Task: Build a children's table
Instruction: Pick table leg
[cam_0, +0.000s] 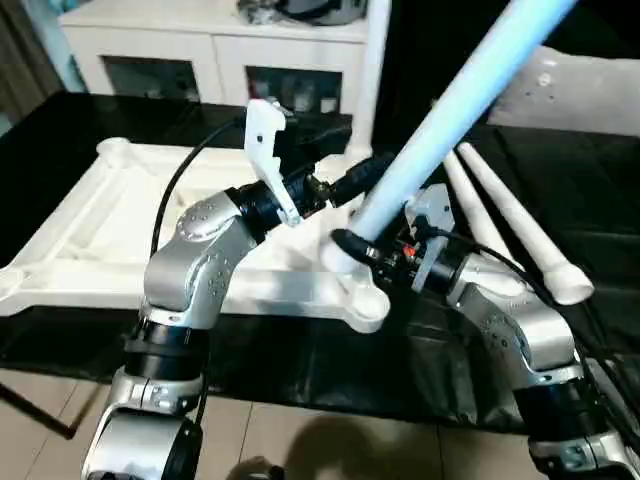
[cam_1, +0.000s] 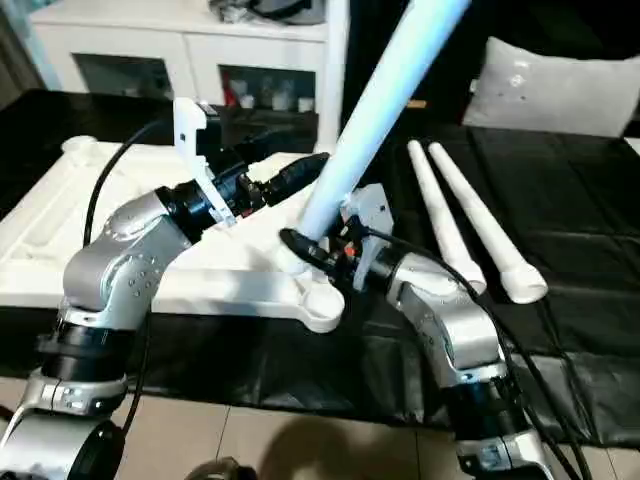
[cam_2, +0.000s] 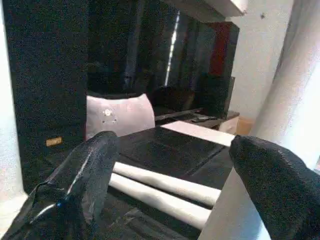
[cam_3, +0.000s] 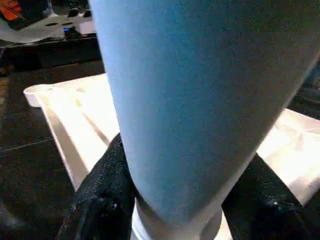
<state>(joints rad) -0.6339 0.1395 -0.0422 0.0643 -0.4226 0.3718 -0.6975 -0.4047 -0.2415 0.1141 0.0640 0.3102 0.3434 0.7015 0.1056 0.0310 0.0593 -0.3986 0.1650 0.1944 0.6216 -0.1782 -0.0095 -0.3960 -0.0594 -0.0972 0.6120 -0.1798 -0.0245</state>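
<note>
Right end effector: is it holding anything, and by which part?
Yes. The right end effector grips a white table leg near its lower end, just above the tabletop corner socket.

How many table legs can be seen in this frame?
4. One leg is gripped by the right end effector, leaning up from the tabletop; two spare legs lie side by side on the black surface to the right; one stands upright at the tabletop's far right corner. Others may be hidden.

head stereo: down over tabletop (cam_0: 90, 230) | wrists: close along end effectors
</note>
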